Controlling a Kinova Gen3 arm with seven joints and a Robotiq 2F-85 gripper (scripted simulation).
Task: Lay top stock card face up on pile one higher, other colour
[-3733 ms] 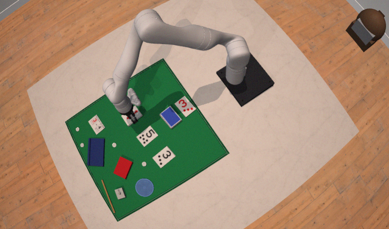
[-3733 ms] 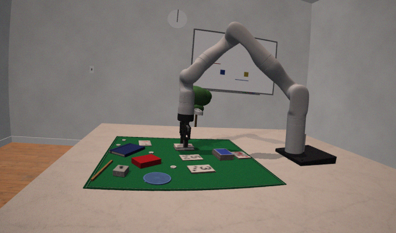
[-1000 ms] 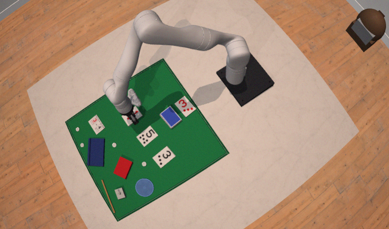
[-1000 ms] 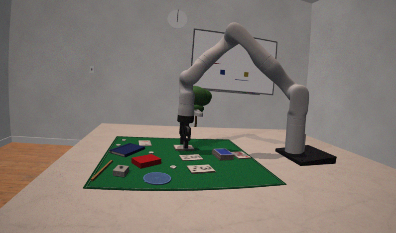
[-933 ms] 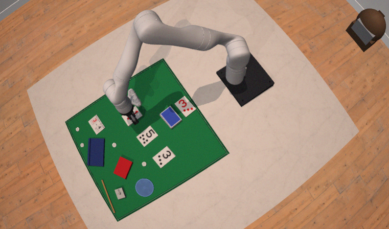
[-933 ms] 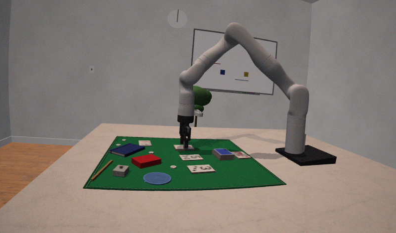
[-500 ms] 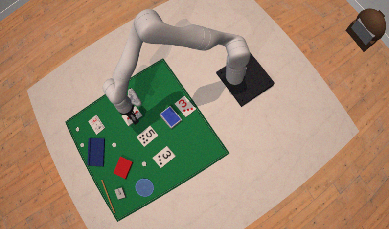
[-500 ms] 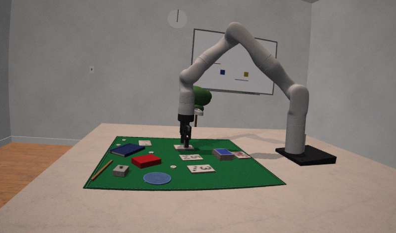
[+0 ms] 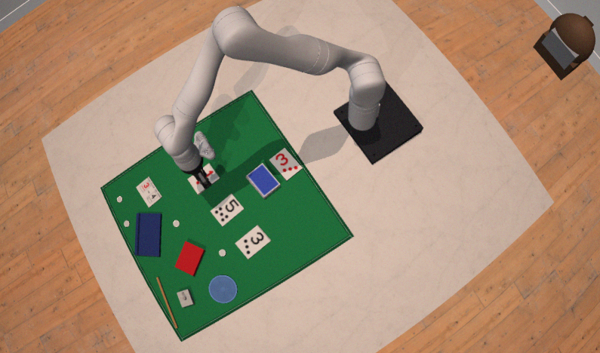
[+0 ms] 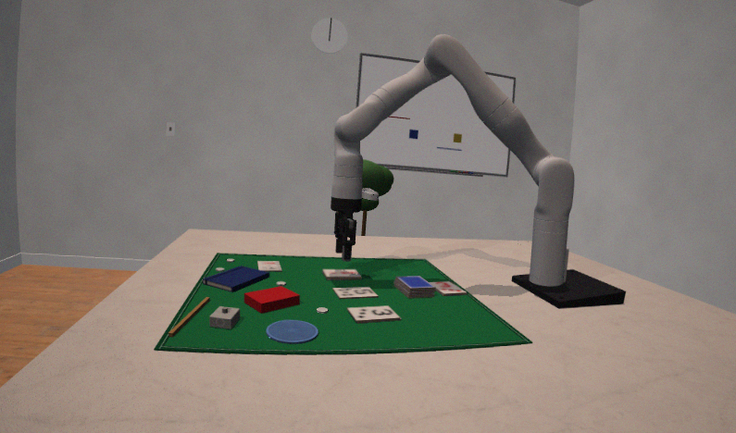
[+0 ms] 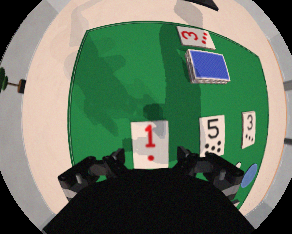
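Observation:
The face-down stock (image 9: 263,180) is a blue-backed stack on the green mat, also seen in the side view (image 10: 414,286) and the wrist view (image 11: 209,67). A face-up red 3 (image 9: 285,164) lies right beside it. A face-up red 1 (image 11: 150,141) lies on the mat, with a black 5 (image 9: 227,210) and a black 3 (image 9: 252,241) further along. My gripper (image 9: 204,179) is open and empty. It hangs straight above the red 1 (image 10: 342,273), clear of it, as the side view shows (image 10: 345,250). In the top view the gripper partly hides that card.
A small reference card (image 9: 148,191), a blue book (image 9: 148,234), a red box (image 9: 189,257), a blue disc (image 9: 223,289), a grey block (image 9: 185,298), a pencil (image 9: 167,302) and several white chips lie on the mat's left part. The arm's black base (image 9: 377,127) stands off the mat.

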